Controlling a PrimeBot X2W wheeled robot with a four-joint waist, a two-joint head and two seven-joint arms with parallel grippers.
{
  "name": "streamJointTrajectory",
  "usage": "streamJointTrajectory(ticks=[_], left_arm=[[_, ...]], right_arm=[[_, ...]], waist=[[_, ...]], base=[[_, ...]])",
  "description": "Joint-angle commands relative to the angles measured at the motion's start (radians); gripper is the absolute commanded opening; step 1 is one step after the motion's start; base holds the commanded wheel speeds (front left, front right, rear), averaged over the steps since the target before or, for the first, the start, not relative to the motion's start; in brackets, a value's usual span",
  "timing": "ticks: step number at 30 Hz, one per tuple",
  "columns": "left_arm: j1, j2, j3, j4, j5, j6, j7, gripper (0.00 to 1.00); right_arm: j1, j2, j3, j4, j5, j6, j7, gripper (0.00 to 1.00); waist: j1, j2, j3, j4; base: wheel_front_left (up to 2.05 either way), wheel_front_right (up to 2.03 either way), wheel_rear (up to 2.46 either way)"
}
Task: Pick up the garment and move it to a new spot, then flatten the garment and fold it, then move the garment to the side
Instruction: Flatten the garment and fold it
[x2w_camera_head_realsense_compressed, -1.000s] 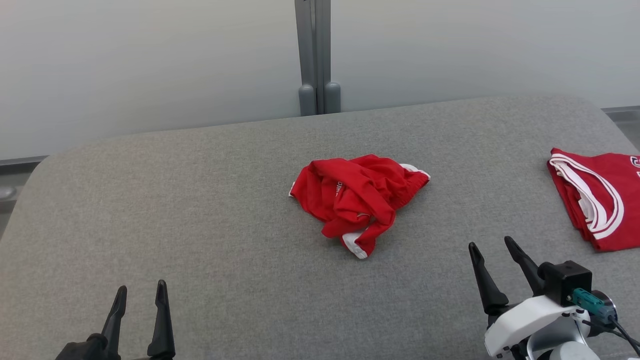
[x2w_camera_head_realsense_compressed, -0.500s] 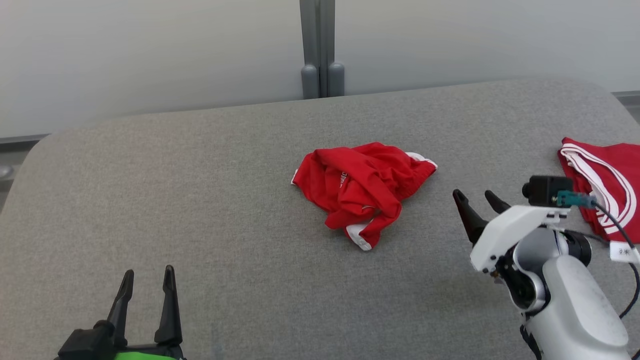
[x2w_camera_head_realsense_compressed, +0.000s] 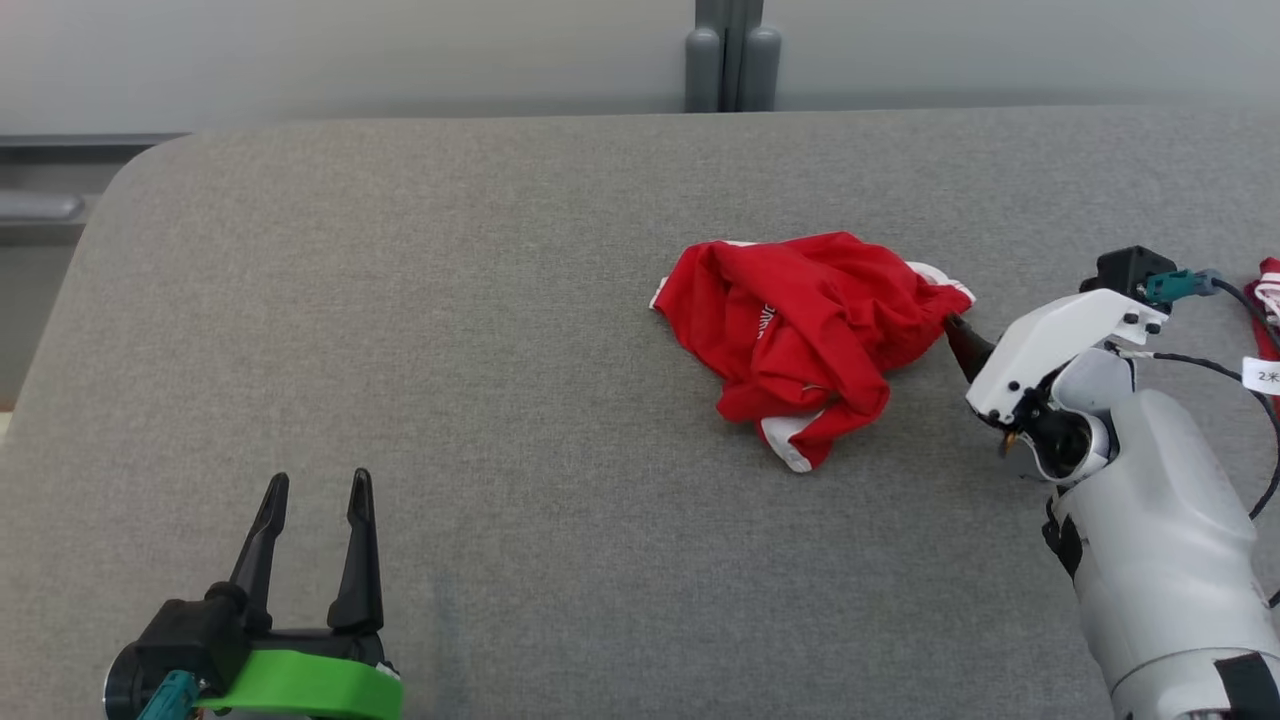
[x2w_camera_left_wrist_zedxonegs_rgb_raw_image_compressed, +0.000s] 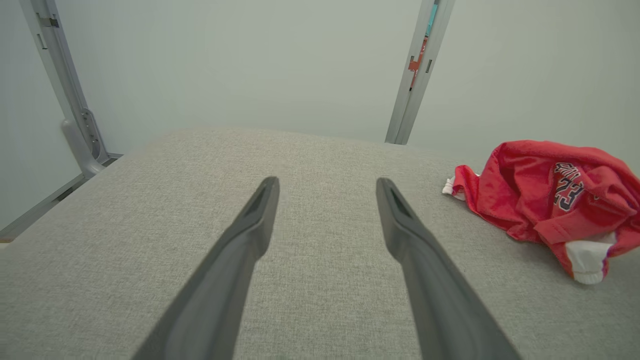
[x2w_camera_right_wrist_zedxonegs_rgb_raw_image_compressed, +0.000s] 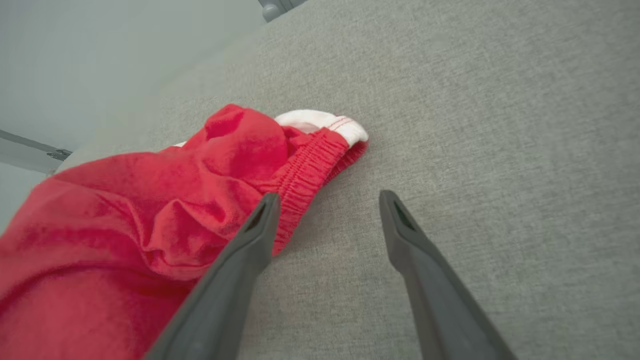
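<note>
The garment (x2w_camera_head_realsense_compressed: 810, 335) is a crumpled red heap with white trim, lying right of the middle of the grey padded table (x2w_camera_head_realsense_compressed: 450, 300). My right gripper (x2w_camera_head_realsense_compressed: 958, 335) has reached its right edge. In the right wrist view this gripper (x2w_camera_right_wrist_zedxonegs_rgb_raw_image_compressed: 327, 197) is open, one fingertip over the elastic waistband of the garment (x2w_camera_right_wrist_zedxonegs_rgb_raw_image_compressed: 150, 210) and the other over bare table. My left gripper (x2w_camera_head_realsense_compressed: 317, 485) stands open at the lower left, far from the cloth. From the left wrist, the left gripper (x2w_camera_left_wrist_zedxonegs_rgb_raw_image_compressed: 327, 182) holds nothing and the garment (x2w_camera_left_wrist_zedxonegs_rgb_raw_image_compressed: 545, 195) lies off to the right.
A second red and white garment (x2w_camera_head_realsense_compressed: 1268, 290) peeks in at the table's right edge, behind my right arm. A grey post (x2w_camera_head_realsense_compressed: 730, 55) stands against the pale wall behind the table. The table's rounded left corner (x2w_camera_head_realsense_compressed: 130, 170) is at the upper left.
The head camera has shifted, so the whole scene sits further right and higher. My right gripper has moved forward and left to the garment's right edge. The left gripper stays open at the lower left.
</note>
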Motion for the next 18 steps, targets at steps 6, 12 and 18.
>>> streamJointTrajectory(ticks=[6,12,18], left_arm=[[-0.027,-0.006,-0.010,-0.001,0.015,-0.008,-0.003,1.00],[-0.026,-0.009,-0.015,0.005,0.017,-0.011,-0.003,1.00],[-0.014,-0.009,-0.005,0.004,0.019,-0.013,-0.003,1.00]], right_arm=[[-0.100,0.010,-0.074,0.144,0.003,0.000,-0.055,1.00],[-0.154,0.013,-0.093,0.230,-0.005,0.000,-0.097,1.00],[-0.189,-0.021,-0.069,0.243,-0.055,0.000,-0.214,0.00]], waist=[[0.0000,0.0000,0.052,0.065],[0.0000,0.0000,0.052,0.084],[0.0000,0.0000,0.034,0.088]], base=[[0.00,0.00,0.00],[0.00,0.00,0.00],[0.00,0.00,0.00]])
